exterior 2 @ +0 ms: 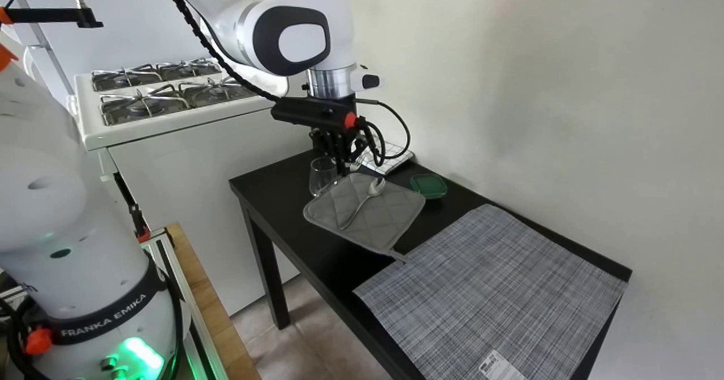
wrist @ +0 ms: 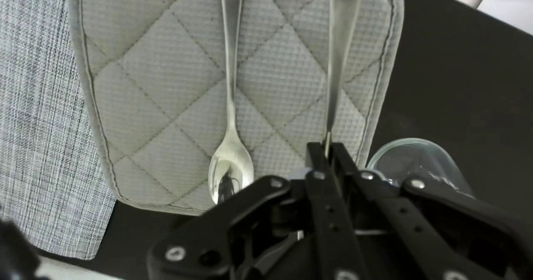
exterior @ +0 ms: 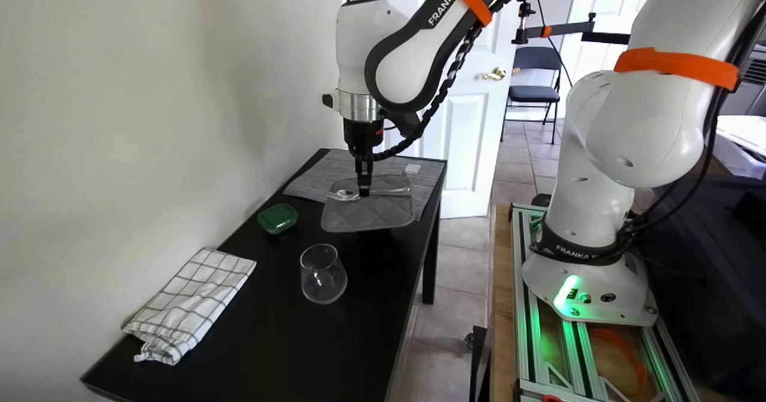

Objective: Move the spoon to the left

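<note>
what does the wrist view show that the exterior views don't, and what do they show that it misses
Only the wrist view: the fine waffle texture of the gray quilted fabric pot holder, and how the black pincer clasps a slim silvery metal handle from both sides.

Only the exterior views: the green squarish container and the white checked cloth.

Both share the pot holder, the pincer, the pale silvery spoon and the clear drinking glass.

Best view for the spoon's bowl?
Wrist view: the spoon's bowl looks largest, though the gripper slightly overlaps it. In an exterior view it's small but unobstructed on the quilted pad; in an exterior view, beyond the glass, it's hard to distinguish.
</note>
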You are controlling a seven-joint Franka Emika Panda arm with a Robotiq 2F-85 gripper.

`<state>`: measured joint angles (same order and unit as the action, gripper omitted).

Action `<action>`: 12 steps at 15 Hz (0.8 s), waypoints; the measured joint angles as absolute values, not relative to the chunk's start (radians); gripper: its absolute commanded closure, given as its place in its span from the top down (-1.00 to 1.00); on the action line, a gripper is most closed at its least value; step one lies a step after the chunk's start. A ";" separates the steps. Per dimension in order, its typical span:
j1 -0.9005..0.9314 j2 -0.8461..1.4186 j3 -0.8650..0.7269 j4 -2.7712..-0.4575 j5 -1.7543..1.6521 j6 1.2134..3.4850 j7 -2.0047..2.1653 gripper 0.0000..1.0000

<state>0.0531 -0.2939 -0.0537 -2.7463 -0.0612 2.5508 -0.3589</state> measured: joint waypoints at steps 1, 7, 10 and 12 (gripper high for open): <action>0.053 -0.291 -0.056 -2.746 -0.061 2.560 -0.360 -0.96; 0.053 -0.265 -0.071 -2.745 -0.061 2.632 -0.376 -0.96; 0.052 -0.242 -0.073 -2.745 -0.062 2.653 -0.378 -0.96; 0.048 -0.227 -0.074 -2.745 -0.064 2.662 -0.378 -0.96</action>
<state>0.0482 -0.2268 -0.0740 -2.7454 -0.0644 2.6623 -0.3779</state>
